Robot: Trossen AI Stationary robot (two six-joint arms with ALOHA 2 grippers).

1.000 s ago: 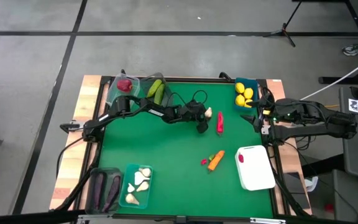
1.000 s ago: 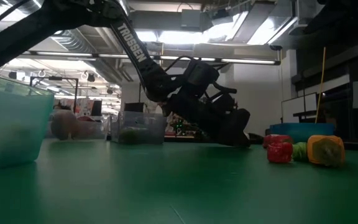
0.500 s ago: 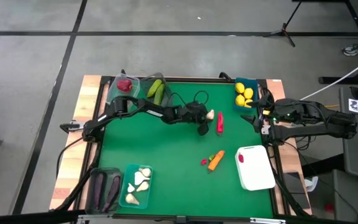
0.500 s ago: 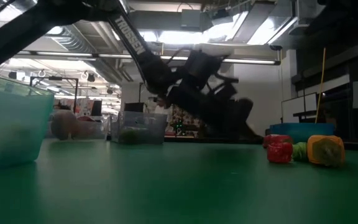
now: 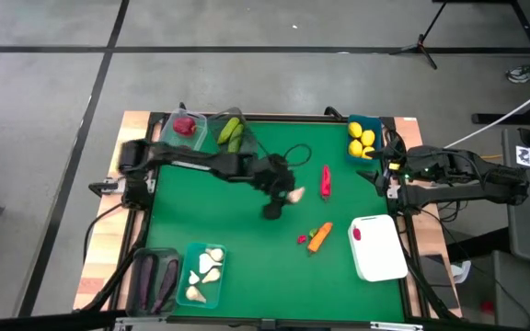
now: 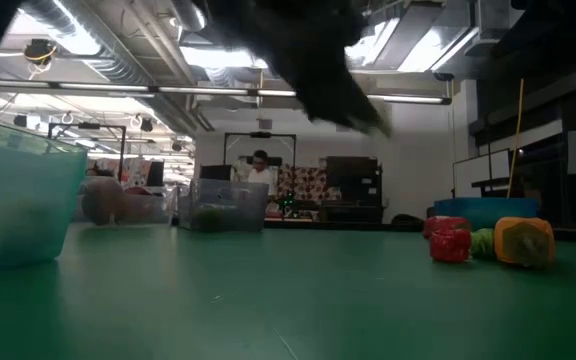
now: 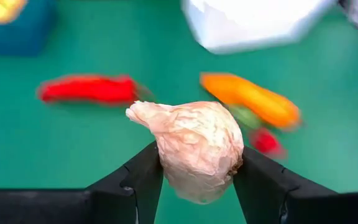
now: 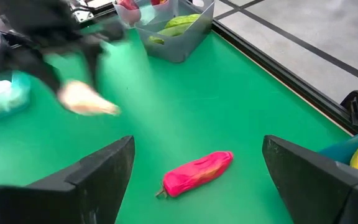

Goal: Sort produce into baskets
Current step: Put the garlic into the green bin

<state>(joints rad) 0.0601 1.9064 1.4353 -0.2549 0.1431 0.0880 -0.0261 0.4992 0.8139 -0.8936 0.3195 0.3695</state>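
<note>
Holding lemons (image 5: pixel 362 140), blue tub (image 5: pixel 376 122); left gripper (image 5: pixel 286 196) clenched on garlic bulb (image 7: pixel 194 149), right gripper (image 8: pixel 194 180) spread wide.

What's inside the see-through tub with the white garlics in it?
The teal tub holds several white garlic bulbs, piled together. They overlap, so an exact count is hard, and anything under them is hidden. The left pincer holds one more garlic.

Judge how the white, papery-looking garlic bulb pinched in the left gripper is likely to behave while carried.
The white garlic bulb sits between the left gripper fingers without visible squashing, so it is probably fairly stiff. Only the fingertips hold it, so it seems light. Its rounded, tapering shape gives small contact, so it might twist or slip, and roll if dropped.
</note>
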